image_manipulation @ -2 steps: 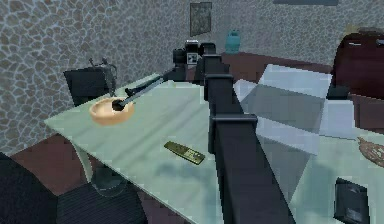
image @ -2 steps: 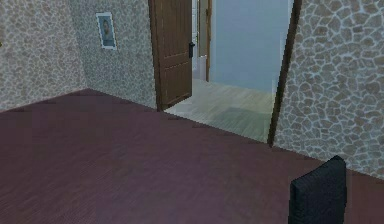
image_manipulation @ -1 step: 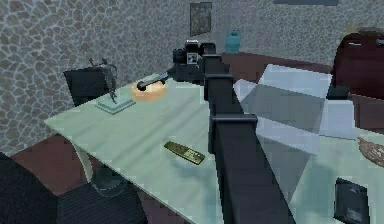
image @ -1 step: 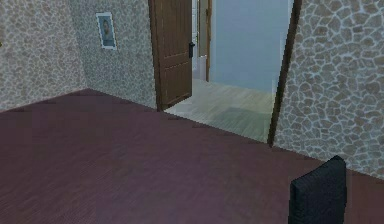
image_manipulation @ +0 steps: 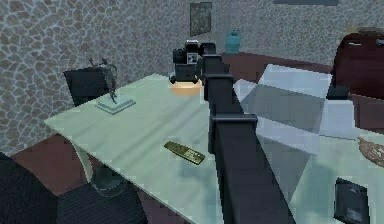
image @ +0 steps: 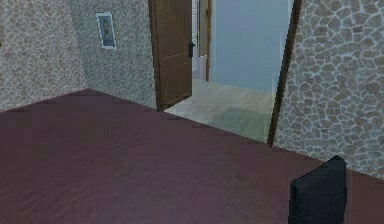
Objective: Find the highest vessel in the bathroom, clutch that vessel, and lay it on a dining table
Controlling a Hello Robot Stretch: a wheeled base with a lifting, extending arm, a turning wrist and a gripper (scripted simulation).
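Observation:
In the arm side view the dark arm (image_manipulation: pixel 232 140) rises from the bottom edge over a pale dining table (image_manipulation: pixel 140 125). At its far end the gripper (image_manipulation: pixel 182 68) stands above the table's far part. A low tan, bowl-like thing (image_manipulation: pixel 185 88) lies on the table right at the gripper. I cannot tell whether the gripper holds anything. A small light-blue vessel shape (image_manipulation: pixel 233 40) shows farther back, past the arm's end.
On the table lie a brass-coloured remote (image_manipulation: pixel 184 151), a pale box (image_manipulation: pixel 290 95), a wire stand (image_manipulation: pixel 108 85) and a black flat thing (image_manipulation: pixel 350 198). Dark chairs (image_manipulation: pixel 85 80) and a maroon chair (image_manipulation: pixel 360 55) stand around it. Ahead, an open brown door (image: pixel 172 50) leads onto pale floor (image: pixel 225 105); a dark chair back (image: pixel 318 190) is near.

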